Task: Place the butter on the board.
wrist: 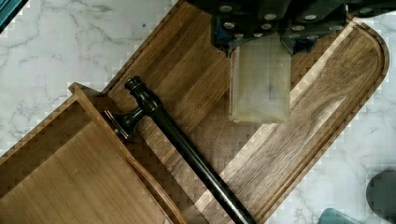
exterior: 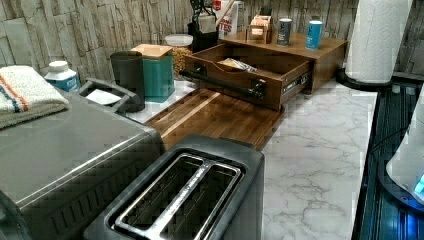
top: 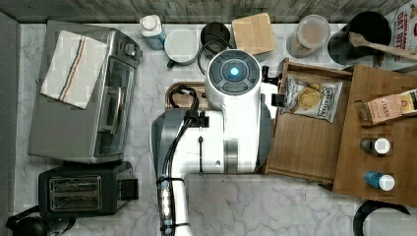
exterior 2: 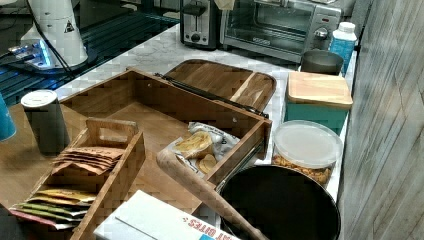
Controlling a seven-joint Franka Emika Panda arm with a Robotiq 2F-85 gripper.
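Pincer is clamping the butter, a pale wrapped stick, by one end, long axis pointing straight out from the fingers. Butter is hanging directly over the board, which is lying on the counter beside the drawer handle; only lowering and releasing looks to be remaining.

You face a white marble surface backed by a grey plank wall, evenly lit.
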